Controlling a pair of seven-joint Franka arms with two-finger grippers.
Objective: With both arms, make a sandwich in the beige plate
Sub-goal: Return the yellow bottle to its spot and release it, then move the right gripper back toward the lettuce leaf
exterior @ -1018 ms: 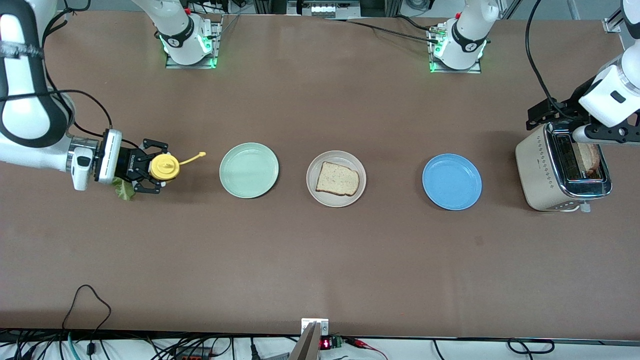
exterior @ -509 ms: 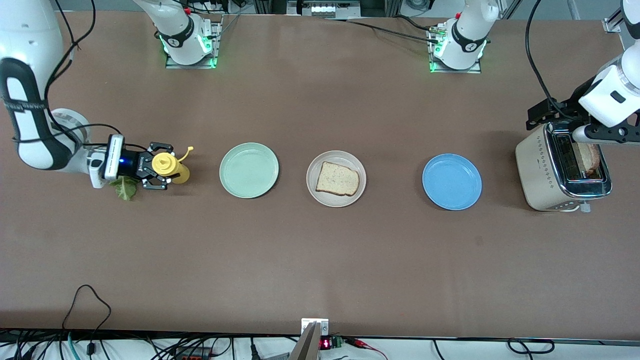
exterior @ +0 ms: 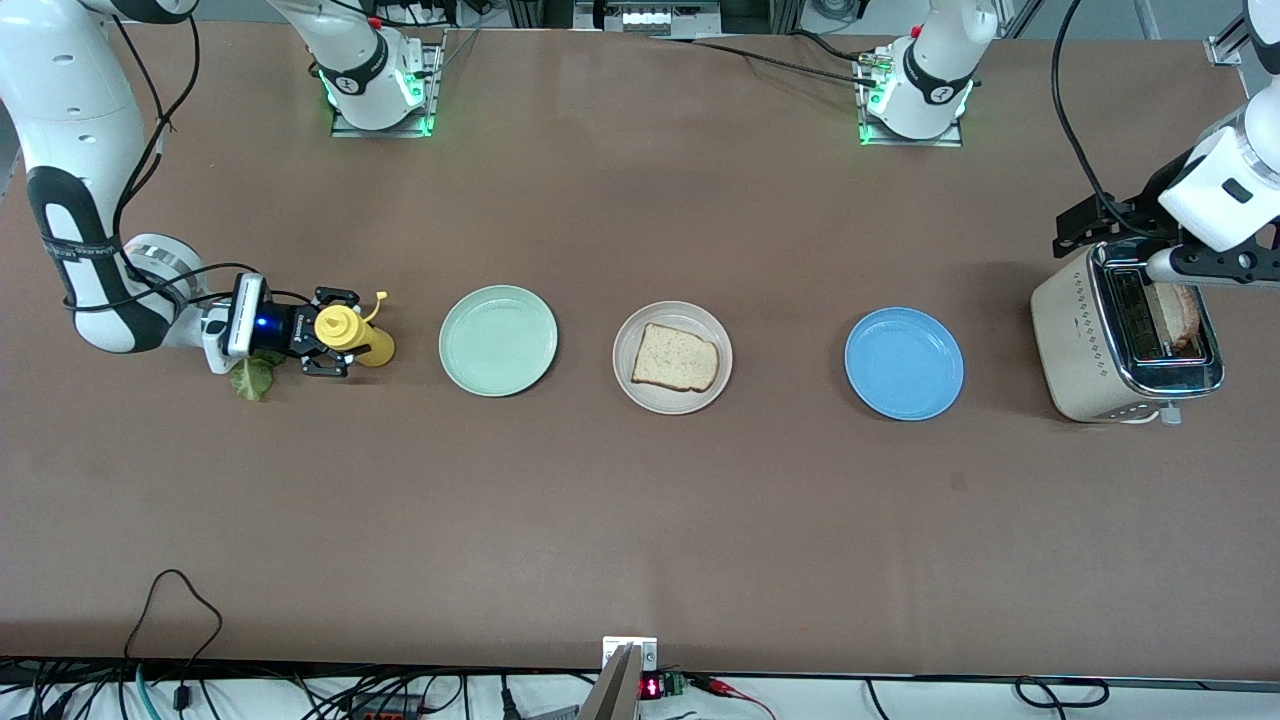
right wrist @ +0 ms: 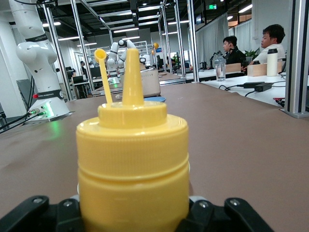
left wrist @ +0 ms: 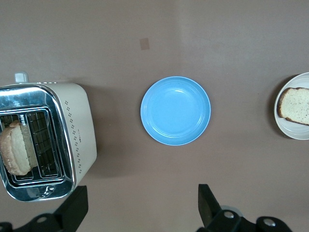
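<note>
While the right gripper [exterior: 335, 344] clamps an upright yellow sauce bottle [exterior: 352, 336] at its end of the table, a bread slice [exterior: 676, 358] lies in the beige plate [exterior: 628, 378], past the green plate [exterior: 498, 340]; the left gripper [left wrist: 140, 205] hangs open over the toaster [exterior: 1110, 345].

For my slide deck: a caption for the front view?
Right gripper holds mustard bottle; bread waits on beige plate.
</note>
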